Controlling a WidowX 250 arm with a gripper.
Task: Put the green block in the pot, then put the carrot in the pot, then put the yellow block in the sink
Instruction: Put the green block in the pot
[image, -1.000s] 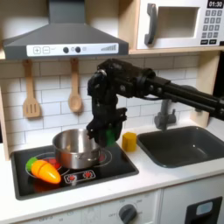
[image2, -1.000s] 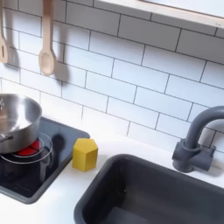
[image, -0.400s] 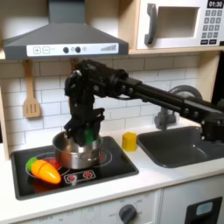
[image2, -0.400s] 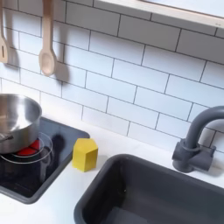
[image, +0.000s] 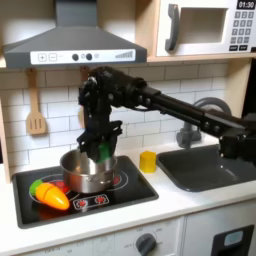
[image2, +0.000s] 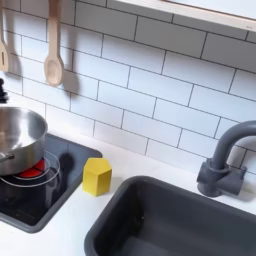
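Black gripper (image: 103, 150) hovers left of centre over the shiny steel pot (image: 86, 170), jaws clamping something green; released off-centre, it could clip the rim.

- The black arm (image: 170, 103) reaches in from the right edge of the first exterior view, slanting up to the upper centre.
- There it bends, and the wrist drops straight down.
- The gripper (image: 101, 150) points downward at centre left; its jaws hold something green.
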